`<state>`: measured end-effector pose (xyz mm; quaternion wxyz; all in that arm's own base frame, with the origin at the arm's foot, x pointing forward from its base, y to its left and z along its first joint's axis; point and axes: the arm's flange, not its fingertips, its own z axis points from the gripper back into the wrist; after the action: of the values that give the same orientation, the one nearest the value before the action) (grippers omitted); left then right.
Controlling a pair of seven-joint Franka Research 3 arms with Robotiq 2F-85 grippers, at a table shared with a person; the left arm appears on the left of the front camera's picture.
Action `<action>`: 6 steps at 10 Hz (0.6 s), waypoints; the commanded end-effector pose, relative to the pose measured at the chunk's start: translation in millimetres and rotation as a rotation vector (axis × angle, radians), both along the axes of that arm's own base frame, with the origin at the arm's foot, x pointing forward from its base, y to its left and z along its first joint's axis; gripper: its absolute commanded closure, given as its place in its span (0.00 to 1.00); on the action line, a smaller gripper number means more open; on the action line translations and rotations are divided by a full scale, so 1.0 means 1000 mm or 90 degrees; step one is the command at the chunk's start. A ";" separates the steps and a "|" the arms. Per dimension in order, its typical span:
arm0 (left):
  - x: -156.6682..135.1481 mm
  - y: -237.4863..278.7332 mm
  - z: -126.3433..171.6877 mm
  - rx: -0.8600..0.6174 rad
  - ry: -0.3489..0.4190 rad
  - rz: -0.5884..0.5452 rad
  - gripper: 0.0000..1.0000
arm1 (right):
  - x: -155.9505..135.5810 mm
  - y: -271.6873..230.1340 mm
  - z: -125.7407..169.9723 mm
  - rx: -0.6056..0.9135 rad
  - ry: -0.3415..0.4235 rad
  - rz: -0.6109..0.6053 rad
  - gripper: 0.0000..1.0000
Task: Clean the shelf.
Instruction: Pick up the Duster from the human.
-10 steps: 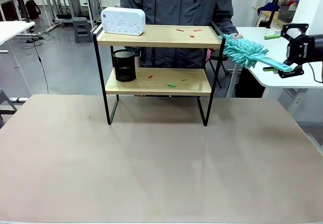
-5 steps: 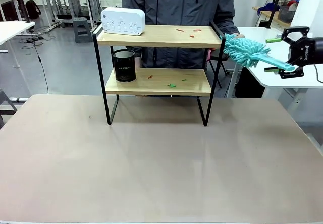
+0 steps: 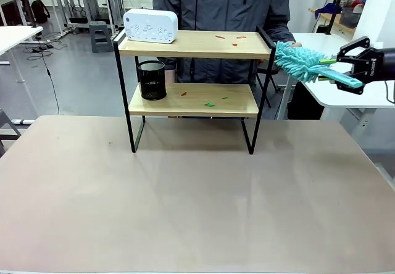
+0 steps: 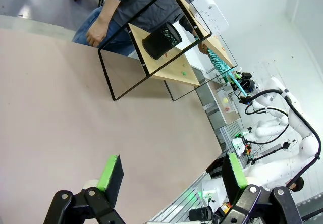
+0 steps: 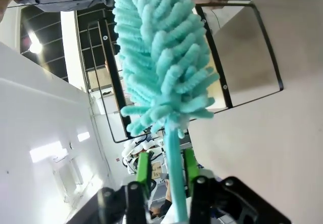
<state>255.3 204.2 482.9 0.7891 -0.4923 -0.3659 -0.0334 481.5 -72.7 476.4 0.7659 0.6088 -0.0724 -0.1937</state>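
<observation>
The shelf (image 3: 194, 44) stands at the table's far side, with orange scraps (image 3: 227, 38) on its top board and green scraps (image 3: 210, 104) on the lower board. A fluffy teal duster (image 3: 301, 62) hangs in the air just right of the shelf's top corner. A person's hand (image 3: 290, 43) is at its fluffy end. My right gripper (image 3: 333, 69) is shut on the duster's handle (image 5: 170, 153), green pads on both sides of it. My left gripper (image 4: 171, 171) hangs open above the bare table, far from the shelf (image 4: 166, 47).
A white boxy device (image 3: 150, 25) sits at the left of the top board and a black mesh cup (image 3: 152, 80) at the left of the lower board. A person in a grey jacket (image 3: 219, 8) stands behind the shelf. White tables (image 3: 345, 92) stand to the right.
My right gripper has sunk a little and closed its fingers onto the duster's handle. The duster now lies more level. The shelf has not moved.
</observation>
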 end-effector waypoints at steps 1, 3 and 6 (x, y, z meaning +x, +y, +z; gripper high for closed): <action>0.001 0.000 0.002 -0.003 -0.018 -0.002 0.00 | 0.000 0.003 -0.004 0.008 -0.022 -0.013 1.00; 0.001 0.000 0.002 -0.003 -0.018 -0.002 0.00 | 0.000 0.001 -0.005 0.005 -0.021 -0.003 1.00; 0.001 0.000 0.002 -0.003 -0.018 -0.002 0.00 | -0.013 -0.010 0.000 -0.009 -0.039 0.017 1.00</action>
<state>255.2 204.2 482.9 0.7890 -0.4923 -0.3659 -0.0336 478.7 -76.7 474.0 0.7686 0.6070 -0.0769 -0.1868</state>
